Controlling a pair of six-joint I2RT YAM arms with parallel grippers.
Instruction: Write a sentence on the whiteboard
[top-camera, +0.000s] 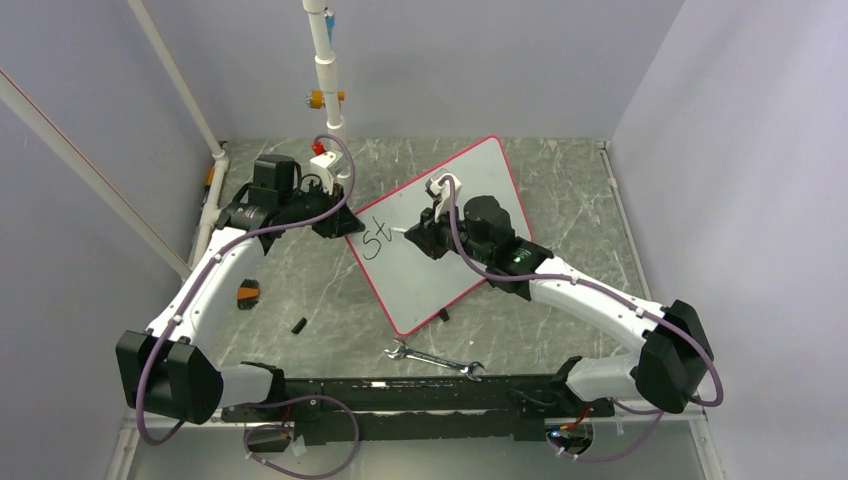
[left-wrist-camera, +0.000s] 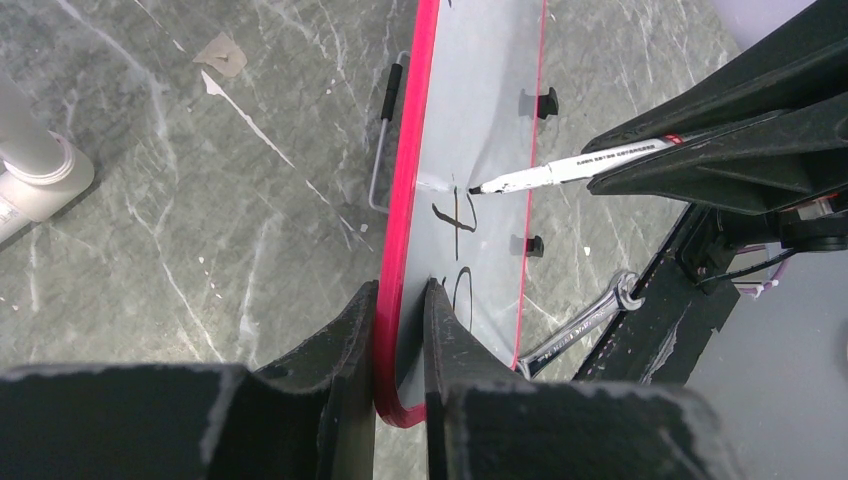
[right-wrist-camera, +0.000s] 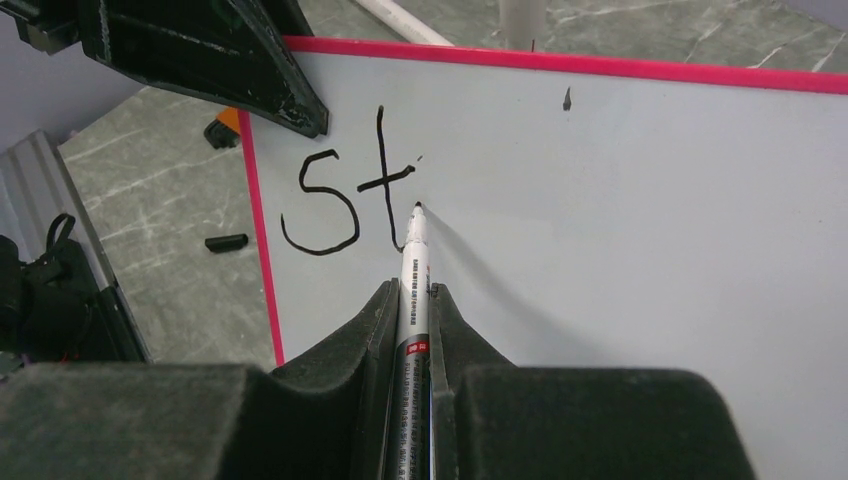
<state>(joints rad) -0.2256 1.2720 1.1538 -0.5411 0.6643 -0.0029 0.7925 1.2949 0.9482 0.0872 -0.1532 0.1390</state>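
Writing under way: "St" is down, most of the sentence (right-wrist-camera: 345, 195) left to go
Left end effector (left-wrist-camera: 400, 298) pinches the whiteboard (right-wrist-camera: 620, 230) by its red rim at the left edge, likely to pin it so strokes don't shove it; board is held skewed above the table (top-camera: 320, 290), mid-workspace between the arms. Right end effector (right-wrist-camera: 413, 295) is pressed together on a marker (right-wrist-camera: 414, 245) held in line with the fingers, tip at or just off the surface beside the "t", placed for the next letter, I'd judge. Wrench (top-camera: 435, 358) lies apart near the board's near corner, unused
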